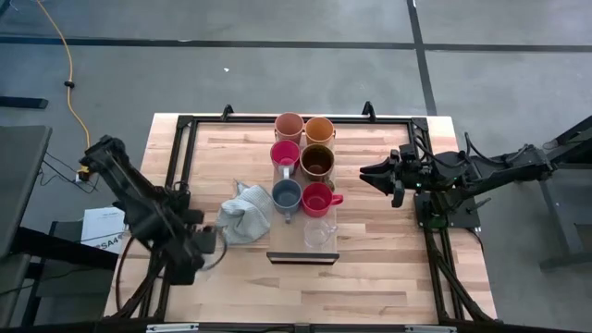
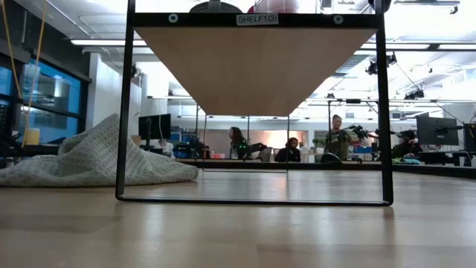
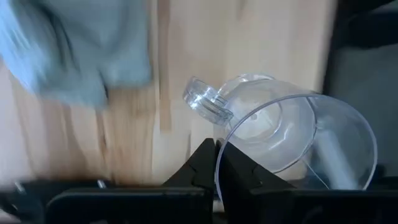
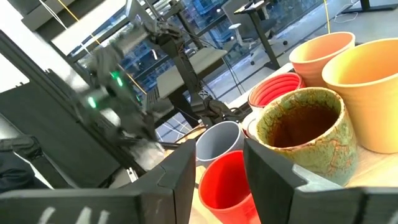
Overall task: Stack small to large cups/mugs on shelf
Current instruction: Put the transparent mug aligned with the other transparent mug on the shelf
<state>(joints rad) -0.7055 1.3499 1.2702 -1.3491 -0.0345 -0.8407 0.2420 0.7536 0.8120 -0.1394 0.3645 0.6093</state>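
Several cups stand in two rows on the light-wood shelf: peach, orange, pink, brown-green, blue-grey, red and a clear glass. My left gripper is left of the shelf, by the grey cloth, shut on a clear glass mug. My right gripper is open and empty, right of the brown-green cup. In its wrist view it points at the red cup. My left gripper pinches the clear mug's wall at its rim, one finger inside the mug and one outside. The mug's mouth faces the wrist camera, and its handle sticks out to one side. The mug is clear of the tabletop.
The shelf stands on a black metal frame labelled SHELF(3), with open space under the board. A black rail frame runs around the tabletop. The grey cloth lies heaped left of the shelf. People sit in the room behind the table.
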